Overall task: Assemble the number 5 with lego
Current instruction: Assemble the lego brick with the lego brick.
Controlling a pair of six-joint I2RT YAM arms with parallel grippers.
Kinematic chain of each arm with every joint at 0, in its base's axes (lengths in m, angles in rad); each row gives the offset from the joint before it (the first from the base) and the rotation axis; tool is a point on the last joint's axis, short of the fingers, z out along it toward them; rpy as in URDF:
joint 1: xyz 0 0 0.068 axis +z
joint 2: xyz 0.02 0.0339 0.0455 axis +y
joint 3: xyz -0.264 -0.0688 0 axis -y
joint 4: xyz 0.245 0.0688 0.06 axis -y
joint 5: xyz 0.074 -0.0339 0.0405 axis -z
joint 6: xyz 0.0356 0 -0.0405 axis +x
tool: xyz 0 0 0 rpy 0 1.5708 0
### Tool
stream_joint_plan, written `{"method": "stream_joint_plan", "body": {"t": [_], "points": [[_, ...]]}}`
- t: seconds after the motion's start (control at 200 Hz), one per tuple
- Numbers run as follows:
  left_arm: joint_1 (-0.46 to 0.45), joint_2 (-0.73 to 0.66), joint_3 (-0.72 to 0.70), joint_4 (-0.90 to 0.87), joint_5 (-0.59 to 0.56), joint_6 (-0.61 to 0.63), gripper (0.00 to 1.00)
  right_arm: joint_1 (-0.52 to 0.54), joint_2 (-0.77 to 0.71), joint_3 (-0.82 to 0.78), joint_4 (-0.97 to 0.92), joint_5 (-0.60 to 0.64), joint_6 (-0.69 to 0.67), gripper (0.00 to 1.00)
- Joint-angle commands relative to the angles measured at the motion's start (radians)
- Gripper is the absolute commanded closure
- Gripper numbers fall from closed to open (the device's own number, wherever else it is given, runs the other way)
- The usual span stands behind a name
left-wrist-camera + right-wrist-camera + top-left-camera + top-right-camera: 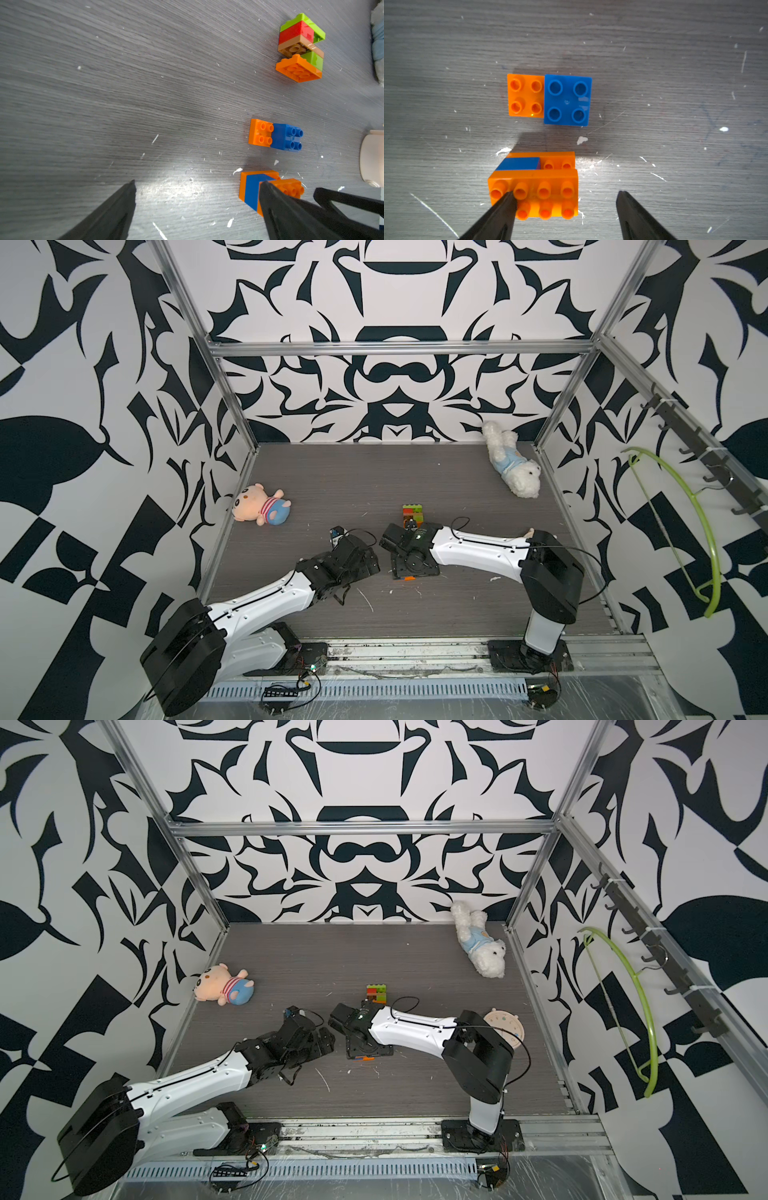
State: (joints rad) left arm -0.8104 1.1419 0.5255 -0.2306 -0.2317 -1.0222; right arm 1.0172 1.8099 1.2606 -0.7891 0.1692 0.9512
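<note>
Well left of the multicolour stack of studded plastic bricks (413, 514), lime green, red, tan and orange: pink plush toy (262, 506) in striped top and blue trousers, lying by the edge of the grey wood-grain table (374, 472).

Just left of the stack and nearer the robot bases: left gripper (197, 185), black fingers spread wide, nothing between them. In both top views, hard to pick out against its own black wrist. One fingertip (268, 193) in front of a three-layer pile (251, 191), orange, blue, orange; touching or merely overlapping, impossible to say. Beyond it, another black finger (323, 194), cut off by the frame, owner unclear.

Between that pile and the stack: orange square brick (526, 95) side by side against a taller blue square brick (568, 99), studs up. Pair hidden and pile mostly hidden beneath the right arm (478, 547) in both top views.

Over the pile, on the stack's near side: right gripper (564, 193), fingers parted, gripping nothing; one fingertip (506, 203) above the studs of the pile's top oblong brick, the other over bare table.

Well right of the stack, toward the back corner: white fluffy plush dog (513, 464) in pale blue top, sprawled. Right of the stack and nearer: pale round plate (505, 1029), half hidden behind the right arm's elbow. Farthest right of the stack, off the table: lime green plastic hanger (707, 526) on wall hooks (715, 479).
</note>
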Motion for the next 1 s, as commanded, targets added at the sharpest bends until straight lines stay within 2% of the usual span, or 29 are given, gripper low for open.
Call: {"method": "stream_joint_plan", "body": {"t": [0.0, 0.29, 0.32, 0.635, 0.995], "points": [[0.005, -0.007, 0.023, -0.029, -0.015, 0.006, 0.01, 0.012, 0.099, -0.049, -0.077, 0.004, 0.008, 0.19], [0.005, -0.016, 0.022, -0.033, -0.017, 0.006, 0.01, 0.012, 0.061, -0.017, -0.081, 0.006, -0.001, 0.19], [0.005, -0.017, 0.021, -0.033, -0.017, 0.007, 0.01, 0.012, 0.053, -0.014, -0.079, 0.04, -0.003, 0.19], [0.005, -0.031, 0.037, -0.044, -0.016, 0.01, 0.01, 0.012, -0.044, 0.022, -0.071, 0.068, -0.025, 0.19], [0.004, -0.059, 0.032, -0.011, 0.043, -0.028, 0.01, 0.012, -0.167, -0.044, 0.035, 0.05, -0.04, 0.18]]}}
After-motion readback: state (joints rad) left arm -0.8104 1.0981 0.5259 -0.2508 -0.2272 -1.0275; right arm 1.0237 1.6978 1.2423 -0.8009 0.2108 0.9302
